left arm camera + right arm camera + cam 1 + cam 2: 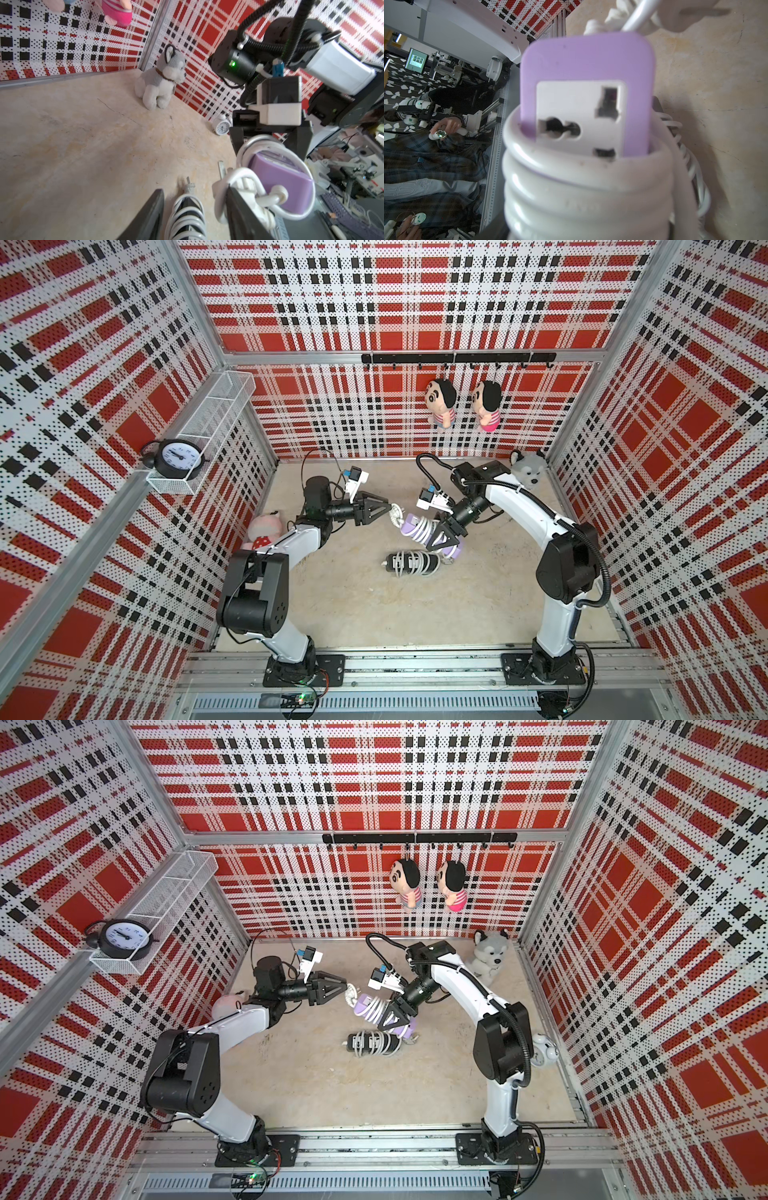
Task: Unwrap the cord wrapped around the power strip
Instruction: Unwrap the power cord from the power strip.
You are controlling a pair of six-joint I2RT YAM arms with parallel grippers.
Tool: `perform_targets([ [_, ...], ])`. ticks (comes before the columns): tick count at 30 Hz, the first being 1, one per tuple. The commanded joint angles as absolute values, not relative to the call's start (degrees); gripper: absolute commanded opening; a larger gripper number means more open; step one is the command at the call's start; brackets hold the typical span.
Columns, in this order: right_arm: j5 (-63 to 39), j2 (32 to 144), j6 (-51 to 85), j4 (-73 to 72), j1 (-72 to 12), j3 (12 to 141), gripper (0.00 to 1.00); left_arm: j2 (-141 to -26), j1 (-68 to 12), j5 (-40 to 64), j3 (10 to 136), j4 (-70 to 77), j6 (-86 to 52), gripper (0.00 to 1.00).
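Observation:
My right gripper (441, 538) holds a purple power strip (412, 526) (365, 1006) (587, 62) off the floor, shut across the white cord (581, 197) coiled round its middle. The cord's white plug (395, 512) (245, 187) hangs loose at the strip's left end. My left gripper (387, 509) (194, 188) is right at that plug, and its jaws stand apart with nothing between them. The plug rests against the outer side of one finger (241, 209). In the right wrist view the coils hide the right jaws.
A black power strip (411, 563) (187, 216), also wrapped in white cord, lies on the floor just below the lifted one. A husky plush (528, 470) sits in the back right corner, a pink plush (264, 531) by the left wall, a white alarm clock (544, 1050) by the right wall.

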State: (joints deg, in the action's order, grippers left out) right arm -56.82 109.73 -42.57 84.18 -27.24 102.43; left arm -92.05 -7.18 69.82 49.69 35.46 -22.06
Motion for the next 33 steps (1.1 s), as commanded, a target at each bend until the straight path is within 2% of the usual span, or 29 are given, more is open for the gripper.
perform_targets([
  [1,-65.0,107.8,-48.2,84.8,-29.2,103.2,0.05,-90.6,-6.8,68.4,46.2,67.4,-44.8,0.43],
  [6,-64.9,108.1,-48.1,85.2,-29.2,103.9,0.05,-96.8,-6.9,69.7,45.2,98.8,-69.9,0.22],
  [7,-64.7,108.1,-47.5,84.7,-29.2,103.7,0.05,-98.6,-6.8,70.1,46.0,103.2,-74.0,0.15],
  [8,-64.0,108.0,-46.3,83.7,-29.2,103.4,0.04,-99.8,-7.0,69.8,46.7,102.8,-75.0,0.14],
  [9,-63.3,108.0,-45.7,83.3,-29.3,103.1,0.04,-100.5,-7.4,70.1,47.1,102.8,-75.1,0.09],
  [16,-59.7,106.5,-41.0,78.9,-29.1,101.8,0.03,-100.2,-5.5,68.6,47.3,102.3,-74.2,0.09],
  [19,-53.4,104.3,-32.7,71.4,-27.4,99.2,0.03,-96.3,-0.3,63.7,45.7,92.5,-68.4,0.14],
  [20,-50.7,103.3,-30.2,68.8,-26.9,97.9,0.03,-93.2,1.2,60.7,45.1,80.6,-60.1,0.14],
  [21,-49.2,102.6,-29.8,68.3,-26.4,97.4,0.03,-89.1,1.8,56.4,46.9,58.0,-46.7,0.15],
  [22,-50.3,102.1,-30.7,68.7,-26.0,97.0,0.03,-85.9,0.9,49.5,51.0,35.4,-29.4,0.16],
  [23,-52.9,101.5,-31.6,69.1,-25.5,96.6,0.03,-83.1,-1.9,38.1,55.3,18.0,-13.8,0.23],
  [24,-55.1,101.0,-32.2,69.2,-25.0,96.3,0.03,-81.5,-3.8,33.9,56.1,15.4,-10.1,0.37],
  [26,-57.4,100.8,-33.8,70.6,-24.8,96.4,0.03,-80.9,-2.6,40.6,54.3,21.6,-16.3,0.66],
  [27,-59.0,101.3,-35.3,72.5,-24.8,97.0,0.03,-80.9,-1.8,42.7,54.1,22.1,-17.6,0.75],
  [29,-62.2,103.0,-40.0,78.1,-24.7,99.1,0.03,-80.2,-2.1,43.2,53.7,20.4,-16.1,0.84],
  [33,-63.9,105.0,-43.7,81.7,-24.5,100.3,0.03,-77.9,-6.7,37.0,56.8,5.1,-4.9,0.88],
])
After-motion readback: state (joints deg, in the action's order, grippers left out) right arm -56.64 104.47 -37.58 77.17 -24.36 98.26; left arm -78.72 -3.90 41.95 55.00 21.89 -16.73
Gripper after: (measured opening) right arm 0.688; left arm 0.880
